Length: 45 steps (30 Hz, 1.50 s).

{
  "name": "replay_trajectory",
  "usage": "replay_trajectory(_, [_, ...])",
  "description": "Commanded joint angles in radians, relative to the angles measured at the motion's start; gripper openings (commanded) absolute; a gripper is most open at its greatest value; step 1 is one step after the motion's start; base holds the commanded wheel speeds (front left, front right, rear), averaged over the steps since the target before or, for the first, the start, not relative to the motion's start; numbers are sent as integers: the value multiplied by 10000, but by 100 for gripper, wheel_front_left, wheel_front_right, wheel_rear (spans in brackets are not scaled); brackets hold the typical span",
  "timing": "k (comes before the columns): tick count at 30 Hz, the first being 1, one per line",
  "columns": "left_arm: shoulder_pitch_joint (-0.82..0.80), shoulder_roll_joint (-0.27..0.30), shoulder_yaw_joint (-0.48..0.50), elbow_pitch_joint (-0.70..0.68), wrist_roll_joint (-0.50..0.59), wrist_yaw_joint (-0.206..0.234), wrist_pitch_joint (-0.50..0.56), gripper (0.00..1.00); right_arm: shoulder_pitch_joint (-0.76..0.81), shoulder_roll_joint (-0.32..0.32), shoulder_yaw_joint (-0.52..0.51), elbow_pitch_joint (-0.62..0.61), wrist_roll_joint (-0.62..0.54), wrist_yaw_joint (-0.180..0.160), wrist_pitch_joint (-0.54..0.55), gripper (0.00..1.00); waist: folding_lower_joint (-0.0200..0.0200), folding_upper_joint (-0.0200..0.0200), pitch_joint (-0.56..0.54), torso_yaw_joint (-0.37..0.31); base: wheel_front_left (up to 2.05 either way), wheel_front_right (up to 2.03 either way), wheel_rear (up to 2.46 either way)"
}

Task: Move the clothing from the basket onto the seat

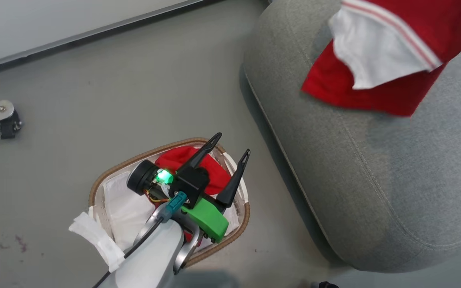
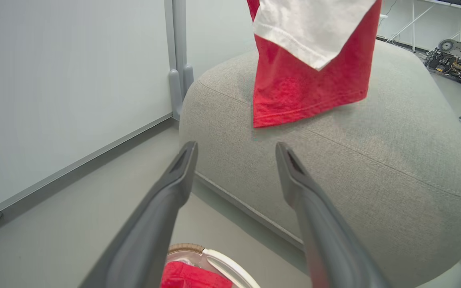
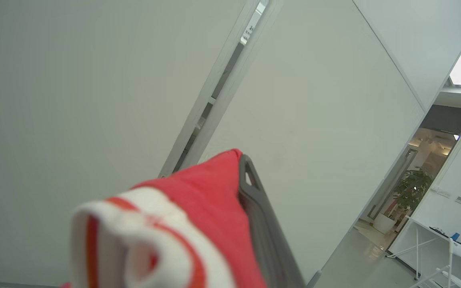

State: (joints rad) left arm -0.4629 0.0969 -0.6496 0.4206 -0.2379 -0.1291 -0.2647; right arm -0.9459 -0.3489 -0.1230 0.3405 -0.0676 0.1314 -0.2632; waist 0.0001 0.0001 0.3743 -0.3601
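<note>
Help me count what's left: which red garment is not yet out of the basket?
The crumpled red garment lying in the basket, below the open left gripper. The other garment, with a white panel, hangs from the right gripper above the sofa.

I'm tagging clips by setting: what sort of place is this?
Probably an office or robotics lab, not a home: plain white partition walls, a bare wheeled robot chassis parked aside, and a white desk.

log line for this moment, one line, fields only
left gripper: open above basket | right gripper: shut on red garment hanging over sofa | second garment: in basket | white sheet: in basket
</note>
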Motion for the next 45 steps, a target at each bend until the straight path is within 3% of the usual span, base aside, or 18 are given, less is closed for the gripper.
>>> replay_trajectory(1, [-179,119,21,-45,83,-24,5,100,-410,-347,-295,79,-218,-14,-24,0,-1,-1,443,459,0,0,0])
replay_trajectory(7, [-384,225,123,-186,205,-24,5,100,-1981,-1596,-1086,466,-629,-14,295,0,-1,-1,1004,892,0,0,0])
replay_trajectory(12, [-566,249,215,-322,283,-24,5,100,-2324,-1766,-1380,1113,-783,-14,345,0,-1,-1,1502,1197,0,0,0])
replay_trajectory(24, [-952,518,430,-445,567,-25,5,100,-1461,-424,-1861,2659,-786,-14,-17,0,-1,-1,2757,1530,0,0,0])
replay_trajectory(31, [-888,644,538,-501,665,-25,5,100,-519,289,-2075,3025,-919,-14,-29,0,-1,-1,3020,1576,0,0,0])
replay_trajectory(39, [-819,653,619,-458,704,-25,5,100,406,647,-2462,3014,-958,-14,-32,0,-1,-1,3017,1536,0,0,0])
replay_trajectory(40, [-812,648,623,-453,701,-26,5,100,475,671,-2585,2905,-870,-14,-32,21,-1,-1,3007,1530,0,0,0])
replay_trajectory(41, [-795,640,631,-437,691,-25,5,100,630,722,-2698,2773,-826,-14,-32,49,-1,-1,2981,1522,0,0,0])
replay_trajectory(42, [-775,634,638,-419,684,-25,5,100,792,768,-2742,2683,-813,-14,-29,100,-1,-1,2950,1512,0,0,0])
replay_trajectory(45, [-685,573,652,-362,619,-25,5,100,1308,858,-2811,2473,-788,-14,-22,100,-1,-1,2801,1492,0,0,0])
